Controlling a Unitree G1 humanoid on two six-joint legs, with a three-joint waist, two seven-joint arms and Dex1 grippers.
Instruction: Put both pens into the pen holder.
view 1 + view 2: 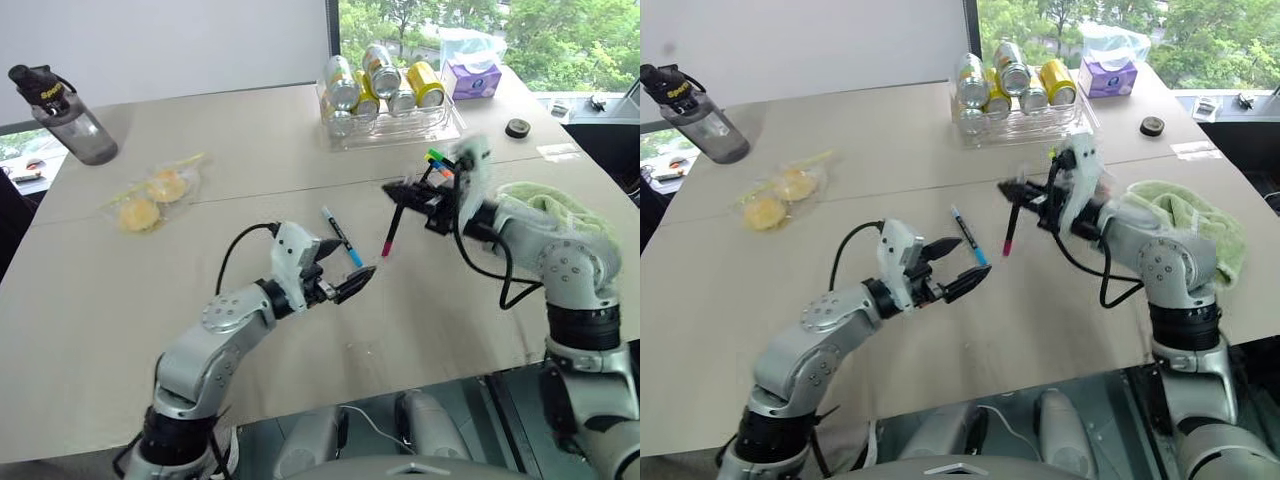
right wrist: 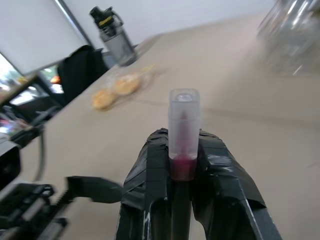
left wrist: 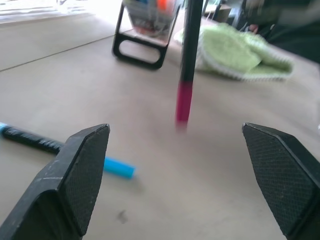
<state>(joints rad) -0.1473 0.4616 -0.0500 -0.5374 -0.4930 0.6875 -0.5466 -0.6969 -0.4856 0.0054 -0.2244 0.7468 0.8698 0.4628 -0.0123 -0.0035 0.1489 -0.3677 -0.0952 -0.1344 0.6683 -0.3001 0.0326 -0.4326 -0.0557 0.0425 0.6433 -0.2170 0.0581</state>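
- Pens, head views: we see the pink-ended pen (image 1: 391,236) hanging tip-down above the beige table (image 1: 200,320), clamped in the right gripper (image 1: 405,195); the blue-ended pen (image 1: 342,236) lies flat just ahead of the left gripper (image 1: 350,272), whose jaws are spread wide and empty.
- Left wrist view: textured black pads (image 3: 82,175); angular black pen holder (image 3: 142,47) beside a nubby green towel (image 3: 235,52).
- Right wrist view: taped fingers pinch the pen's dark barrel.

The pen holder (image 3: 145,35) is cut off at the frame's top edge, its contents blurred.

Head eyes overlook table (image 1: 300,330); wrist cameras sit close, sharing it.
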